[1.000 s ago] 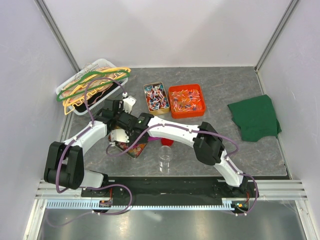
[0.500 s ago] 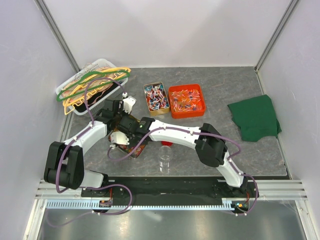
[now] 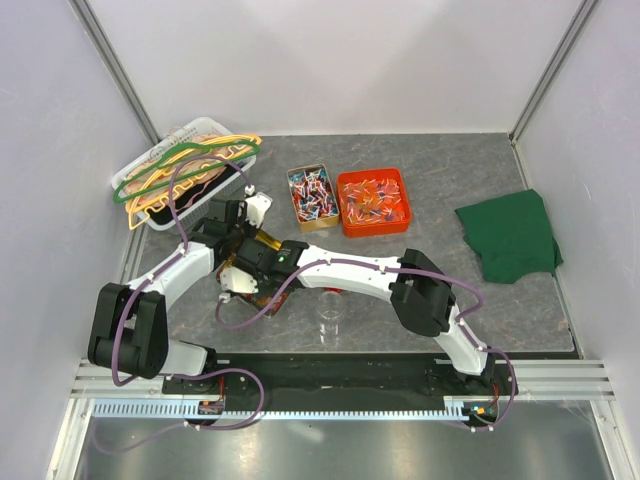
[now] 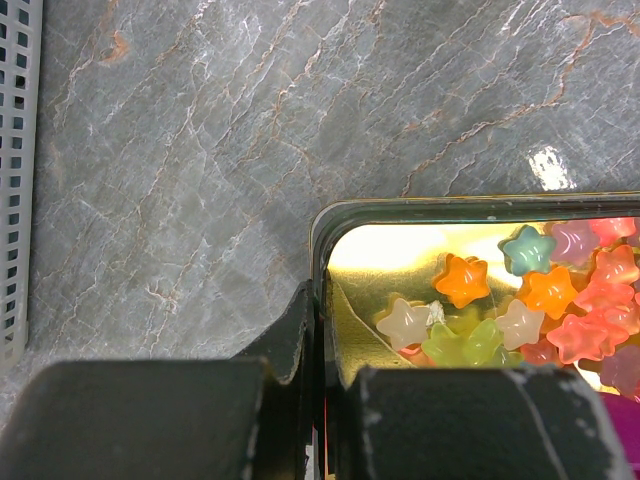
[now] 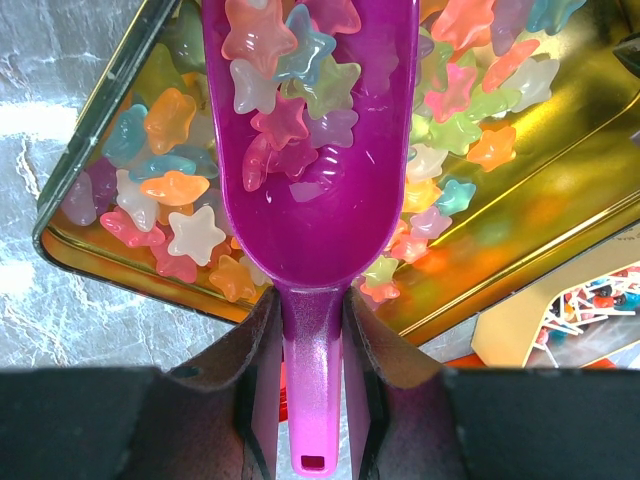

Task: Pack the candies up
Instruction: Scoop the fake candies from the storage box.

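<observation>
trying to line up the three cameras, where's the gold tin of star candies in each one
Top external: the gold tin is centre-left and only partly visible.
Left wrist: it is at the lower right, with its rim pinched by the left end effector.
Right wrist: it fills most of the frame, beneath the purple scoop.
Shared landmark: the grey marbled table.

No legible text or labels

Lab test cell: white panel walls (image 3: 330,60) enclose a grey table (image 3: 500,315).
</observation>
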Robot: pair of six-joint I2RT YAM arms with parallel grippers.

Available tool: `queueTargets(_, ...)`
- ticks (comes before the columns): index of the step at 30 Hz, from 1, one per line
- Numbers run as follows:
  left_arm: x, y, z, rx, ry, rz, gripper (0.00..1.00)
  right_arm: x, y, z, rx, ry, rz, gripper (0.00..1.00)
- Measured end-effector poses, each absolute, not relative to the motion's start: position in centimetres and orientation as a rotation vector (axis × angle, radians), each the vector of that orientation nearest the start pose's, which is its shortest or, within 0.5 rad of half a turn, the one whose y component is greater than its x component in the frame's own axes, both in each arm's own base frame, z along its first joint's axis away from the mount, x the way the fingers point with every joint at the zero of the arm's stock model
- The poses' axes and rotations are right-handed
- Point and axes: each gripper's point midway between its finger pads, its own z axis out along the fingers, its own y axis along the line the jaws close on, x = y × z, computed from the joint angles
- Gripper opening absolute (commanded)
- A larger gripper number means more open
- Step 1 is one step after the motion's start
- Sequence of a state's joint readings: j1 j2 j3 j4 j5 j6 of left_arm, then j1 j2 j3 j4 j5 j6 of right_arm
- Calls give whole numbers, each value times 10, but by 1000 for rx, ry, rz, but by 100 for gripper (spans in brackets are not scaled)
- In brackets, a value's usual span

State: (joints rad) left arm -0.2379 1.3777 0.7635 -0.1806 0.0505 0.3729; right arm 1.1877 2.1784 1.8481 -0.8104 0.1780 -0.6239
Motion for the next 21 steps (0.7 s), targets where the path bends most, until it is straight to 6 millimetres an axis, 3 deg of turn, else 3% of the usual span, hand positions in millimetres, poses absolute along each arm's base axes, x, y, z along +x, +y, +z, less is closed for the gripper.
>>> queueTargets(1, 343, -77, 75, 734, 2247, 6, 2, 235, 436, 73, -2077, 1694, -68, 25)
queueTargets(3, 343, -77, 75, 734, 2247, 6, 2, 235, 436, 73, -2077, 1694, -68, 15)
queueTargets(6, 343, -77, 75, 734, 2248, 6, 2, 235, 436, 73, -2076, 1694, -69, 14)
queueTargets(8, 343, -77, 75, 734, 2248, 6, 2, 235, 436, 73, -2076, 1694, -69, 0)
queueTargets(21, 343, -77, 75, 734, 2248, 5, 2, 236, 436, 75, -2066, 1718, 24, 0)
